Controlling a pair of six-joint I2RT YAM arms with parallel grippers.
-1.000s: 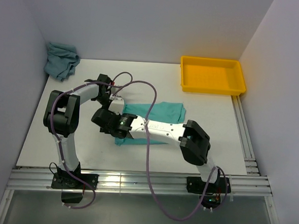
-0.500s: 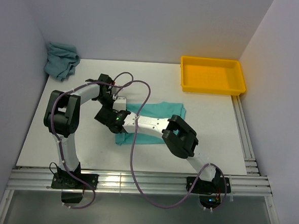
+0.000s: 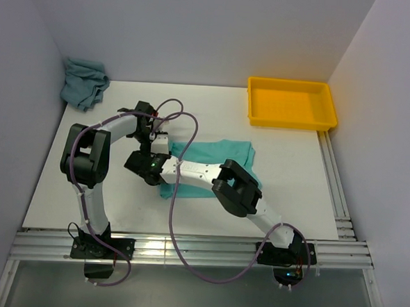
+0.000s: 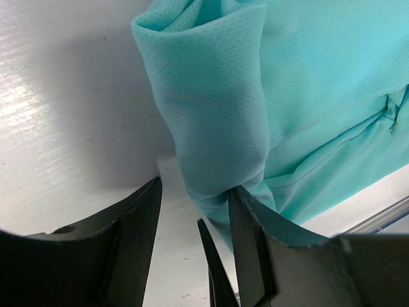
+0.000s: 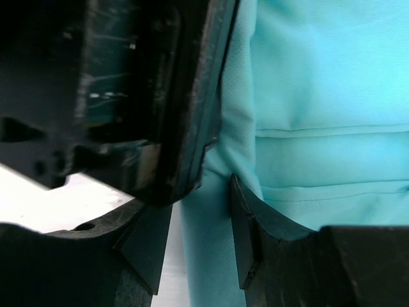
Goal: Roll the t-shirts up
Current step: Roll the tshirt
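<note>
Jaws apart, left gripper (image 4: 195, 188) and right gripper (image 5: 201, 198) crowd the rolled edge of the mint t-shirt (image 4: 217, 115), white table (image 4: 64, 96) alongside.

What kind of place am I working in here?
Likely a lab test cell: white table walled by plain panels, aluminium rails at its near edge, a mint t-shirt and yellow tray on it.

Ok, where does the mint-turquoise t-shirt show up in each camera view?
Top external: mint-turquoise t-shirt mid-table, partly covered by the right arm.
Left wrist: it fills the upper right, its rolled end at centre.
Right wrist: it fills the right half.
Shared landmark: the white table beside it.
</note>
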